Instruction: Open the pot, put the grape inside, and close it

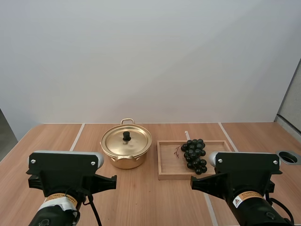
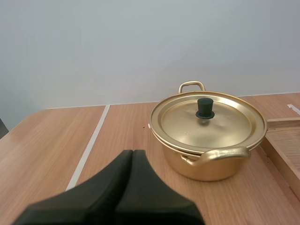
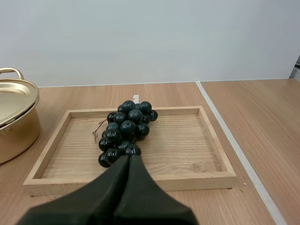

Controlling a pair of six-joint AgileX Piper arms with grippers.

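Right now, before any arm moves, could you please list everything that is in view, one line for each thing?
pot: one, gold, on the table, left of the tray
lid: one, gold with a black knob, closing the pot
bunch of grapes: one, dark, lying in the tray
wooden tray: one, light wood, beside the pot
table: one, wood with white lines, under everything
left gripper: one, black, shut, pointing just left of the pot
right gripper: one, black, shut, pointing at the grapes

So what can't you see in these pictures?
1. Inside of the shiny gold metal pot: covered by its gold lid, every view.
2. Nearest dark round grapes, right wrist view: behind the shut right gripper.
3. Flat wooden tray, left wrist view: cut off by the edge.
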